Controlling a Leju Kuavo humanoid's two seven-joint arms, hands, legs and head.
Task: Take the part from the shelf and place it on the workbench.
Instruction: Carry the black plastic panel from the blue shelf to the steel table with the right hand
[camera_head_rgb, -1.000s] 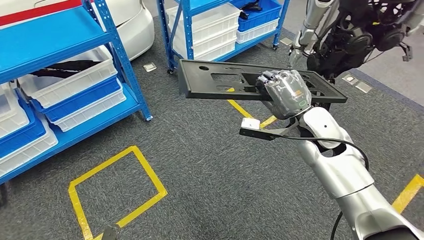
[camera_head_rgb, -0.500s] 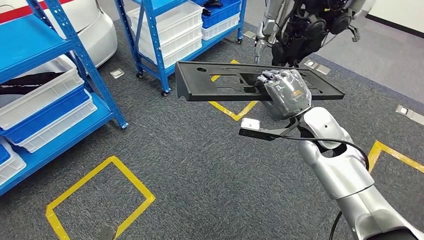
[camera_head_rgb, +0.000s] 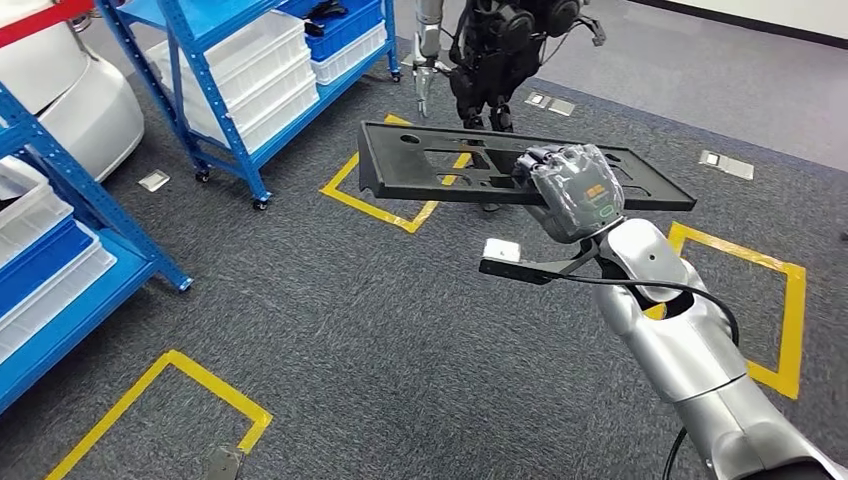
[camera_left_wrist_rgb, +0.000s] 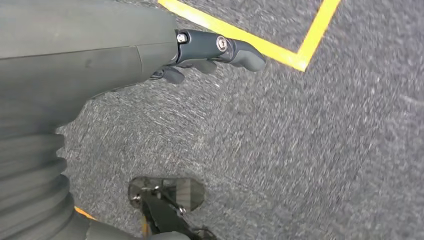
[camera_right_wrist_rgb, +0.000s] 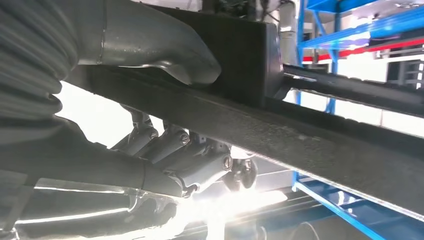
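Above the carpet (camera_head_rgb: 400, 300), right robot hand (camera_head_rgb: 572, 190) grips the black part (camera_head_rgb: 440, 170) flat; left robot hand (camera_left_wrist_rgb: 200, 55) hangs with fingers loosely curled, holding nothing.

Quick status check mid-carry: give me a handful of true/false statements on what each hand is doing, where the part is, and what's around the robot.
1. The right hand grips the black part. True.
2. The part lies on a workbench. False: it is held in the air above the grey carpet.
3. The left hand holds a white bin. False: it holds nothing and hangs over the carpet.
4. Another robot stands beyond the part. True.
5. Yellow tape marks lie on the floor. True.
6. The blue shelves are to the robot's right. False: they are on its left.
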